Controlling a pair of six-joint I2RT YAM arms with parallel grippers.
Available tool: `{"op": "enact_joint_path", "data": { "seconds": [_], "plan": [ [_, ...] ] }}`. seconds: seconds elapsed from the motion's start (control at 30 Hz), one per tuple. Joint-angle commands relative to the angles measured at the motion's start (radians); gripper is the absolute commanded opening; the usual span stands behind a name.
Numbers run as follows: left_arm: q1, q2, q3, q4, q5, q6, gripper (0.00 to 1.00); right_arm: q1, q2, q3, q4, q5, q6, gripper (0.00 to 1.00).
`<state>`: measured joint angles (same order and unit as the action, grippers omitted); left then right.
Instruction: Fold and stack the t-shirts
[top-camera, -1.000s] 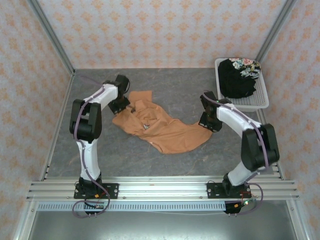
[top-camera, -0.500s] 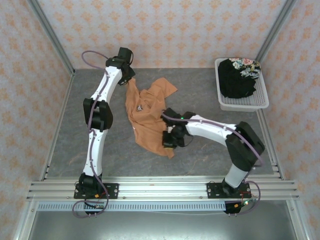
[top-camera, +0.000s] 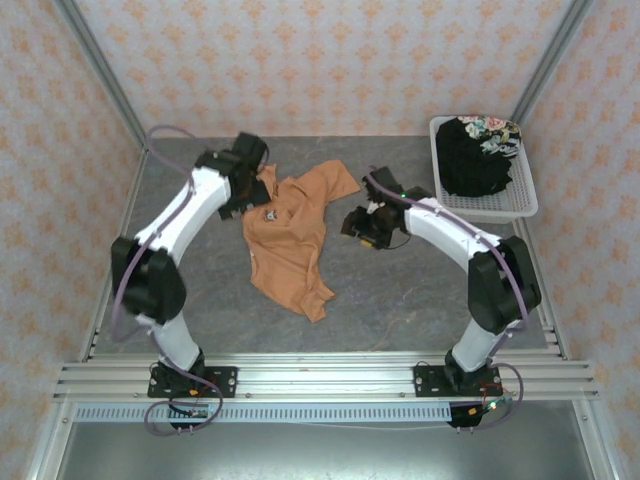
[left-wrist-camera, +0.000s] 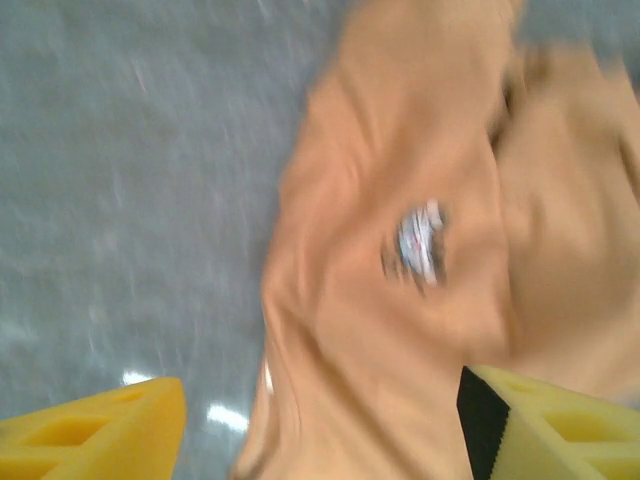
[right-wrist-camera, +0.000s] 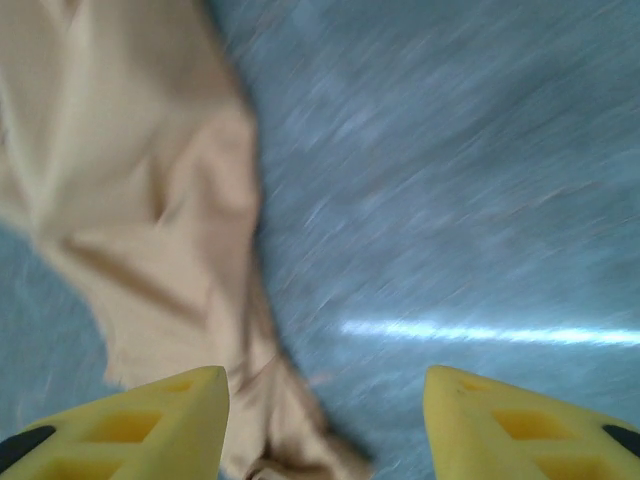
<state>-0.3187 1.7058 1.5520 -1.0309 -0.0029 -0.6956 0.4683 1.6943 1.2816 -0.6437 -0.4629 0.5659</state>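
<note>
The light orange t-shirt (top-camera: 288, 235) lies crumpled on the grey table, stretched from the far middle toward the near side, with a small print (left-wrist-camera: 420, 245) showing. My left gripper (top-camera: 243, 200) hovers at its far left edge, open, with cloth under the gap (left-wrist-camera: 320, 440) but not pinched. My right gripper (top-camera: 354, 222) hangs open just right of the shirt; in the right wrist view (right-wrist-camera: 325, 425) the shirt's edge (right-wrist-camera: 160, 230) lies below to the left. The black t-shirt (top-camera: 478, 155) with a floral patch sits bunched in the basket.
The white mesh basket (top-camera: 492, 210) stands at the far right corner. Patterned walls close the table (top-camera: 420, 290) on three sides. A metal rail (top-camera: 320, 378) carrying both arm bases runs along the near edge.
Both grippers have opened and let go of the orange shirt. The right gripper has risen a little and now hangs just right of the shirt. The left arm has risen higher.
</note>
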Motion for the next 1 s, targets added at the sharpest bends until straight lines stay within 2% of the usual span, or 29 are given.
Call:
{"op": "enact_joint_path", "data": {
  "seconds": [0.0,0.07,0.13,0.23,0.37,0.43,0.5,0.57,0.67,0.73,0.87,0.97],
  "plan": [
    [-0.107,-0.079,-0.273,0.024,0.187,-0.166,0.73,-0.048,0.017,0.052,-0.041,0.109,-0.042,0.55],
    [-0.196,-0.12,-0.389,0.077,0.224,-0.27,0.75,-0.074,0.052,0.076,0.004,0.114,-0.037,0.56],
    [-0.248,-0.127,-0.461,0.146,0.247,-0.352,0.75,-0.087,0.098,0.111,0.042,0.108,-0.035,0.57],
    [-0.272,-0.1,-0.517,0.251,0.253,-0.442,0.76,-0.088,0.181,0.179,0.081,0.102,-0.037,0.57],
    [-0.275,-0.036,-0.537,0.371,0.24,-0.498,0.75,-0.089,0.278,0.251,0.16,0.114,-0.016,0.58],
    [-0.276,0.021,-0.524,0.384,0.227,-0.489,0.71,-0.089,0.33,0.294,0.187,0.125,-0.003,0.58],
    [-0.276,0.072,-0.517,0.377,0.185,-0.466,0.56,-0.089,0.386,0.345,0.199,0.137,0.01,0.58],
    [-0.256,0.095,-0.536,0.368,0.137,-0.454,0.31,-0.089,0.438,0.393,0.203,0.156,0.024,0.57],
    [-0.188,0.044,-0.594,0.335,0.067,-0.433,0.05,-0.089,0.495,0.449,0.186,0.196,0.039,0.55],
    [-0.12,-0.04,-0.644,0.329,0.056,-0.412,0.0,-0.089,0.527,0.476,0.171,0.213,0.05,0.54],
    [0.021,-0.234,-0.686,0.243,0.024,-0.333,0.0,-0.089,0.578,0.518,0.17,0.23,0.09,0.53],
    [0.11,-0.334,-0.696,0.211,0.048,-0.278,0.0,-0.086,0.622,0.545,0.187,0.207,0.141,0.53]
  ]
}}
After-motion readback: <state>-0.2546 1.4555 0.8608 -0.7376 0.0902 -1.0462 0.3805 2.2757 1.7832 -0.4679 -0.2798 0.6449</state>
